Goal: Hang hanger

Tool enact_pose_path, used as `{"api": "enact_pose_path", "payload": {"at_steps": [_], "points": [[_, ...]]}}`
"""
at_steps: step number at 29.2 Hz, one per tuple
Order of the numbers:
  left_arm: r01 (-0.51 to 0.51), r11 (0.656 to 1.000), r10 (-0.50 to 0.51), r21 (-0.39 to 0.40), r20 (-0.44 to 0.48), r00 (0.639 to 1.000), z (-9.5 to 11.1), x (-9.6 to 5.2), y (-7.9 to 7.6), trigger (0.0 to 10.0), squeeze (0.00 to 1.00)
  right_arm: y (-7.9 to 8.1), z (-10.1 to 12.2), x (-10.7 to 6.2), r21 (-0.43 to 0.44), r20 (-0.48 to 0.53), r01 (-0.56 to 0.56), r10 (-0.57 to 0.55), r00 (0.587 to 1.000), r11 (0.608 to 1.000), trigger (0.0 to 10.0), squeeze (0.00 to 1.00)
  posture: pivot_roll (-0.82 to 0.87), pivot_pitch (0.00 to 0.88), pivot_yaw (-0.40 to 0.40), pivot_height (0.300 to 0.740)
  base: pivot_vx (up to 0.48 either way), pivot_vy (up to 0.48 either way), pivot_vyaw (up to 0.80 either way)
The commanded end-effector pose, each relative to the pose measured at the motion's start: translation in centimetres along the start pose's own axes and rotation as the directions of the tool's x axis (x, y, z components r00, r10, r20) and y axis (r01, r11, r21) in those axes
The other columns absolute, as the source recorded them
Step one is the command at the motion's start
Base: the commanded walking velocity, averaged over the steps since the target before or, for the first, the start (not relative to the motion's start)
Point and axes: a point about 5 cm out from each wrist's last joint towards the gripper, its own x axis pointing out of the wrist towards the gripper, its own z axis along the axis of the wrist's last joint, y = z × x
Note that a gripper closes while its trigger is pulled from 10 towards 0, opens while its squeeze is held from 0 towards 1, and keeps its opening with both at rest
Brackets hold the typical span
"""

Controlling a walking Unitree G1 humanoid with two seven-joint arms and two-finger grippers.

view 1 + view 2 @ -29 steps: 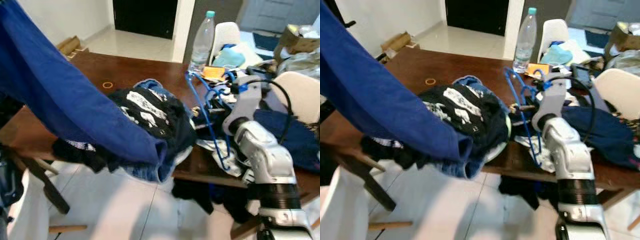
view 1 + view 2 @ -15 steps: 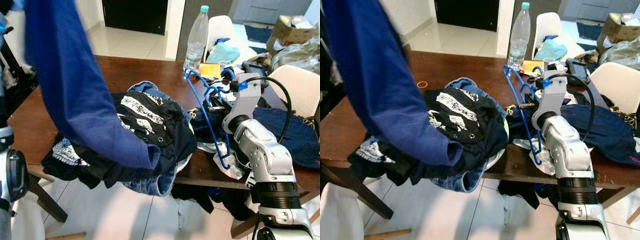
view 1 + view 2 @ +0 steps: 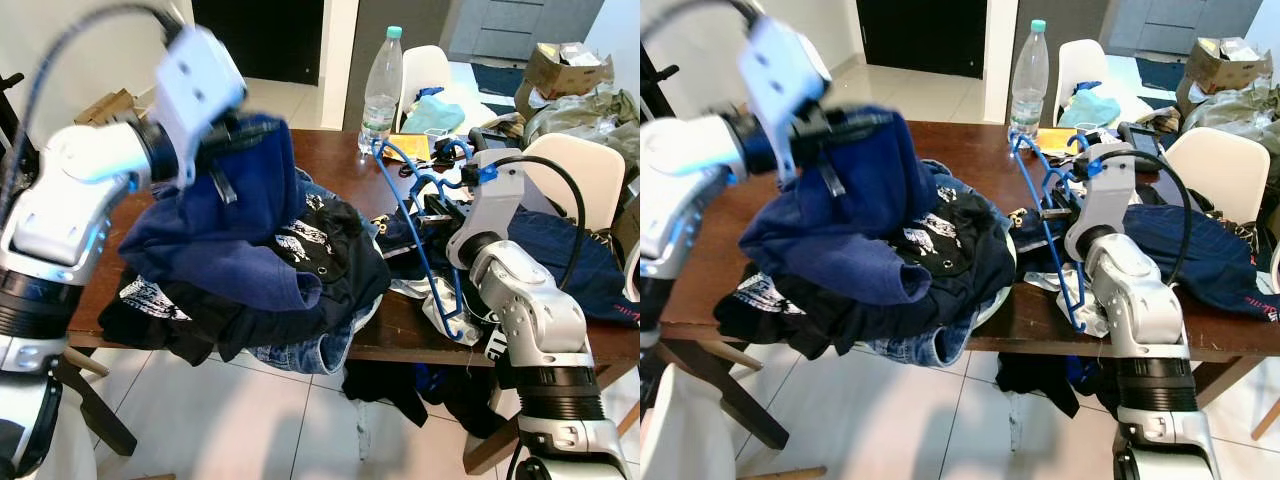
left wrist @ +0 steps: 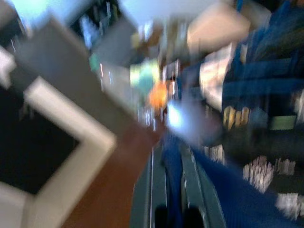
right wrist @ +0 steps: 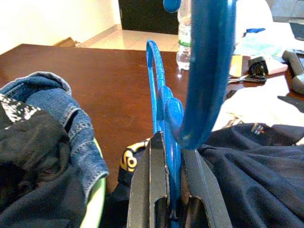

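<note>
Now, label by label:

Right gripper [image 5: 172,209]: clenched on the blue hanger [image 3: 415,240]; the plastic is pinched between the two black fingers [image 5: 147,190], as seen in the right wrist view.

Hanger: held over the table's [image 3: 300,150] right half, its long axis running from about 11 o'clock by the bottle [image 3: 380,75] down to about 5 o'clock at the near edge; the hook end is seen close above the fingers in the wrist view.

Left gripper [image 3: 215,135]: raised at 10 o'clock from the clothes heap [image 3: 260,290], closed on a blue garment [image 3: 225,225] that drapes down onto the heap; the left wrist view is blurred, but blue cloth is seen between the fingers.

Key relation: the hanger lies with the right arm, at 3 o'clock from the garment, well apart from the left gripper.

Judgement: no rail is made out, so hanging is not yet done.
</note>
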Motion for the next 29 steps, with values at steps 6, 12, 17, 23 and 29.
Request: {"api": "enact_pose_path", "payload": {"at_steps": [6, 12, 17, 23, 29], "points": [[0.123, 0.991, -0.124, -0.052, -0.018, 0.992, -1.3, -0.3, -3.0, 10.0, 1.0, -0.3, -0.1, -0.2, -0.01, -0.008, 0.016, -0.016, 1.0, 1.0, 10.0, 0.0, 0.1, 0.088, -0.024, 0.74, 0.0, 0.0, 0.0], [0.196, 0.97, -0.173, -0.144, 0.156, 0.972, 1.0, -1.5, -3.5, 10.0, 1.0, -0.3, -0.1, -0.2, -0.014, -0.014, 0.016, -0.016, 1.0, 1.0, 10.0, 0.0, 0.09, 0.095, -0.024, 0.74, 0.0, 0.0, 0.0], [0.122, 0.973, -0.072, -0.198, 0.239, 0.968, 2.6, -5.6, 0.1, 10.0, 1.0, -0.5, 0.0, -0.3, -0.015, -0.009, 0.017, -0.018, 1.0, 1.0, 10.0, 0.0, 0.11, 0.102, -0.032, 0.74, 0.0, 0.0, 0.0], [0.011, 0.983, 0.023, -0.183, 0.181, 0.983, 2.7, -8.9, 2.5, 10.0, 1.0, -0.4, 0.1, -0.2, -0.012, -0.005, 0.012, -0.012, 1.0, 1.0, 10.0, 0.0, 0.12, 0.11, -0.037, 0.74, 0.0, 0.0, 0.0], [-0.164, 0.979, 0.156, -0.119, -0.07, 0.985, 0.0, -12.4, 4.3, 10.0, 1.0, -0.2, -0.1, -0.2, -0.01, -0.012, 0.003, -0.003, 1.0, 1.0, 10.0, 0.0, 0.13, 0.119, -0.046, 0.74, 0.0, 0.0, 0.0]]}}
